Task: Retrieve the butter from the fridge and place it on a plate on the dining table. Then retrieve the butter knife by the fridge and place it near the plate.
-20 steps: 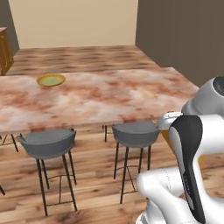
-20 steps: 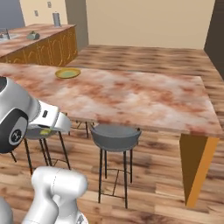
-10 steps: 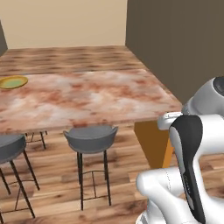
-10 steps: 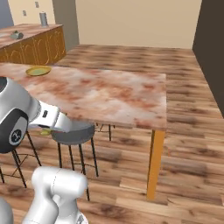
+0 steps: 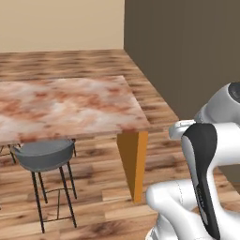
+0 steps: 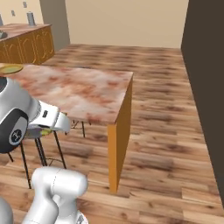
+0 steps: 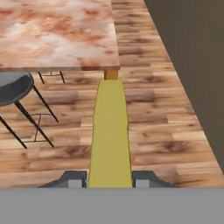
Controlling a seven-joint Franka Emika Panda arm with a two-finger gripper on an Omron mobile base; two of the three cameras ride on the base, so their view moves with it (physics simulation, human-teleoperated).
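The hand (image 7: pixel 110 179) is pinching the butter (image 7: pixel 110 131), a pale-yellow stick held by one end between the two dark finger tips, its long axis running straight out ahead of the hand and pointing at the near corner of the bench (image 7: pixel 57 35). In the hand view the stick's far end lines up with the orange leg (image 7: pixel 111 74) under that corner, so the butter hangs over the wooden floor (image 7: pixel 166 113), short of the marbled top and well apart from it.

The relation that matters next is where the plate (image 6: pixel 8 68) lies from the butter. In the right base view the yellow-rimmed plate sits at the far left end of the bench, well apart from the corner the hand faces. The length of the marbled top lies between them, so by my reading the carry has to travel left along the bench before any lowering makes sense, and the stick's long axis will want to sit across the plate's middle.

The plate appears bare, though it is small and cut by the edge of the view, so that is uncertain. A round grey stool (image 5: pixel 44 154) stands tucked under the near edge of the bench, beside the orange leg
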